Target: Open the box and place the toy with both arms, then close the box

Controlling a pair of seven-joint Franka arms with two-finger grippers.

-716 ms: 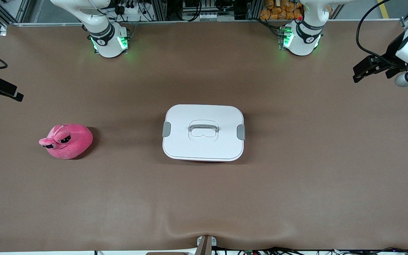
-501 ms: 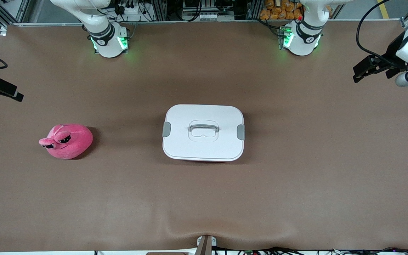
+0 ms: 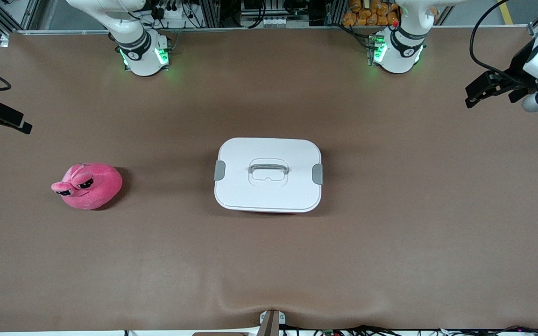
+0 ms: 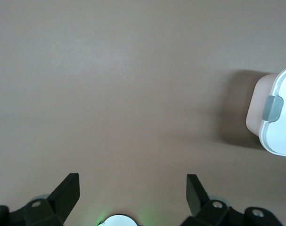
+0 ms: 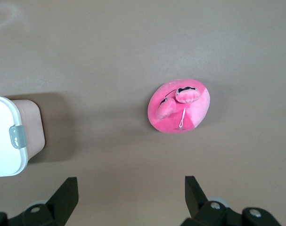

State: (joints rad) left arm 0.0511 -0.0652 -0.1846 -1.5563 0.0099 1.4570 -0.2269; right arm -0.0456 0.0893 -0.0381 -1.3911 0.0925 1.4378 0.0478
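The box [image 3: 268,175] stands in the middle of the table with its white lid on, a grey clip at each end and the grey handle [image 3: 268,167] lying flat. The pink plush toy [image 3: 89,185] lies toward the right arm's end of the table, apart from the box. My left gripper [image 3: 477,93] is open and empty, up over the left arm's end of the table; its wrist view [image 4: 132,186] shows one end of the box [image 4: 279,127]. My right gripper [image 3: 17,122] is open and empty over the right arm's end; its wrist view [image 5: 131,188] shows the toy [image 5: 180,107] and the box [image 5: 6,136].
The brown table cover [image 3: 390,233] has a small ripple at its edge nearest the front camera. The two arm bases [image 3: 143,53] [image 3: 397,51] stand along the edge farthest from the front camera. A small bracket [image 3: 271,319] sits at the near edge.
The left arm's wrist has shifted very slightly upward. The box and the toy have not moved.
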